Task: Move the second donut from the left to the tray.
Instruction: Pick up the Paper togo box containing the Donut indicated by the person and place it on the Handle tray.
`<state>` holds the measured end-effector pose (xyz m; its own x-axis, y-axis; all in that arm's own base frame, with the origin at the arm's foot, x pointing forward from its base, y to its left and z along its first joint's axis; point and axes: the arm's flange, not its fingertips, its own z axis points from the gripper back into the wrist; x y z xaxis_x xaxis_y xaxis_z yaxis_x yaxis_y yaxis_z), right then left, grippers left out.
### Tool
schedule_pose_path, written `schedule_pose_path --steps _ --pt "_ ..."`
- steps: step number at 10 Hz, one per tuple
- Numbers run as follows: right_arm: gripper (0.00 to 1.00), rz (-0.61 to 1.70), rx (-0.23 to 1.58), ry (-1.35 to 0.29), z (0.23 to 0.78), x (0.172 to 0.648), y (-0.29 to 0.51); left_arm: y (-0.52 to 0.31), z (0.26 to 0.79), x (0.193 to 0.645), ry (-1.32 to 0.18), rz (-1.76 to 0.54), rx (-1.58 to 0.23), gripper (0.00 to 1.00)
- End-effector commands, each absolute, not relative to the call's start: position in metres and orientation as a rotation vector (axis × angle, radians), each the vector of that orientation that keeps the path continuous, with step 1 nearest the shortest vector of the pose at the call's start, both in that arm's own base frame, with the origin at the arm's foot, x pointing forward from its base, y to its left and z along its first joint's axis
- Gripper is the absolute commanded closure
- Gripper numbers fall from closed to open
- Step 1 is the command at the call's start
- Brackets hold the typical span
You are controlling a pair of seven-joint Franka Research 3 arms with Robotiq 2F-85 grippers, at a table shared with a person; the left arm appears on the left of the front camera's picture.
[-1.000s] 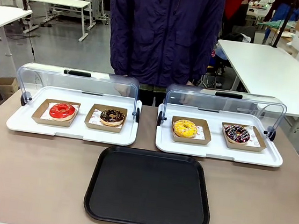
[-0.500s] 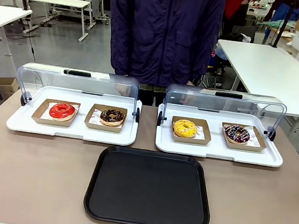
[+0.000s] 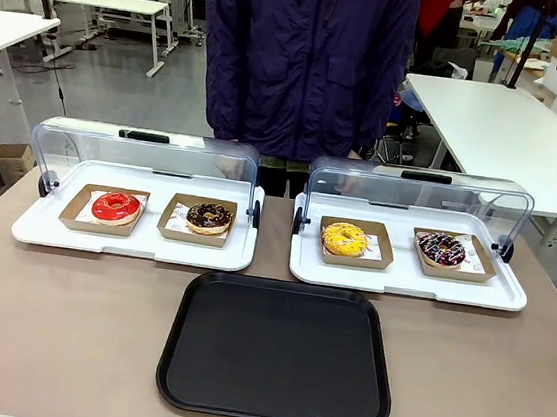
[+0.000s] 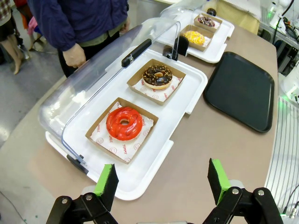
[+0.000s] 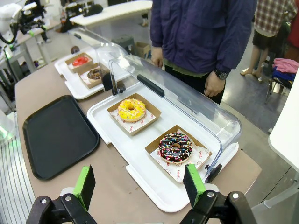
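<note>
The chocolate donut with pale sprinkles sits in its brown holder, second from the left, on the left white display tray. The black tray lies bare near the table's front edge. My left gripper hangs open short of the left display tray, closest to the red donut. Short of the right display tray my right gripper is open, near the dark donut with multicoloured sprinkles.
A yellow-glazed donut sits in the right display tray. Both clear lids stand raised at the back. A person in a dark blue jacket stands at the far side, hands down. Bare brown tabletop flanks the black tray.
</note>
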<state>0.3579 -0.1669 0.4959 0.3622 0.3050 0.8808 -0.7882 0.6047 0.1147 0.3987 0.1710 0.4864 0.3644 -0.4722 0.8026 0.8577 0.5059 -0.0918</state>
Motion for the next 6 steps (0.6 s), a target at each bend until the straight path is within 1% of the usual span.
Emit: schedule_pose_path --steps 1,6 --pt "0.0 0.773 0.59 -0.996 0.4973 0.3631 -0.1679 0.171 0.4861 0.3991 -0.815 -0.92 -0.573 0.0" --pt "0.0 0.773 0.59 -0.996 0.4973 0.3631 -0.1679 0.171 0.4861 0.3991 -0.815 -0.92 -0.573 0.0"
